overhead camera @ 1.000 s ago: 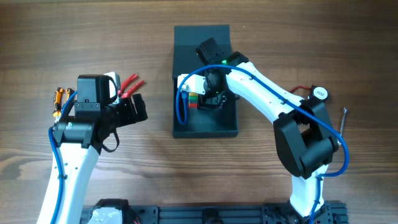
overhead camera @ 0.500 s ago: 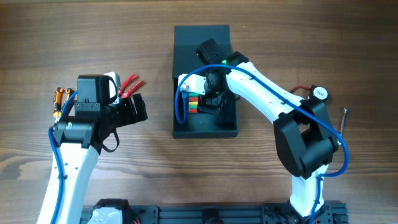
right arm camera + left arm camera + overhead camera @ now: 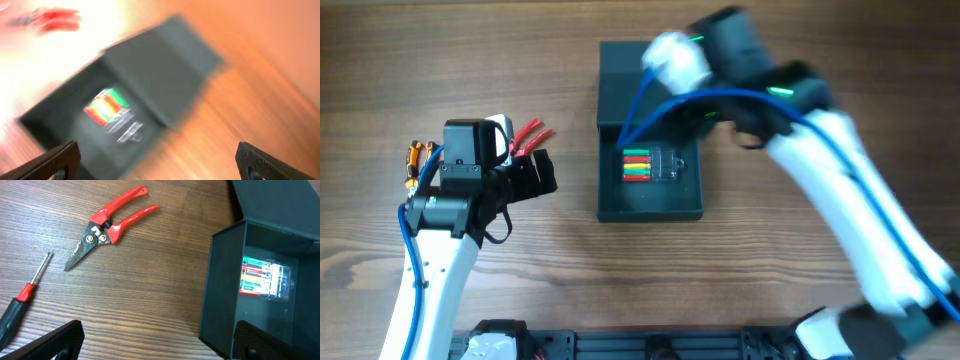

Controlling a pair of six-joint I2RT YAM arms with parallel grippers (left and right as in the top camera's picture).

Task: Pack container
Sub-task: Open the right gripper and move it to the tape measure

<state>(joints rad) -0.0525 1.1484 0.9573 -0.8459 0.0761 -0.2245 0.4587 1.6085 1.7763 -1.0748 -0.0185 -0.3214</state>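
The dark teal-grey container (image 3: 612, 90) stands open at the table's middle, its flap lid folded back. A clear case of coloured bits (image 3: 651, 165) lies inside it, also seen in the left wrist view (image 3: 262, 277) and, blurred, in the right wrist view (image 3: 111, 111). My right gripper (image 3: 160, 162) is open and empty, lifted above the container's far right side (image 3: 725, 35) and blurred by motion. My left gripper (image 3: 160, 347) is open and empty, just left of the container's wall (image 3: 220, 290), well above the table (image 3: 535, 175).
Red-handled pliers (image 3: 107, 222) lie on the wood left of the container, also in the overhead view (image 3: 527, 137). A red-and-black screwdriver (image 3: 20, 305) lies farther left. Orange-handled tools (image 3: 415, 160) sit at the far left.
My right gripper has let go of the bit case inside the container and swung quickly up and away to the far right. The left arm has not moved.
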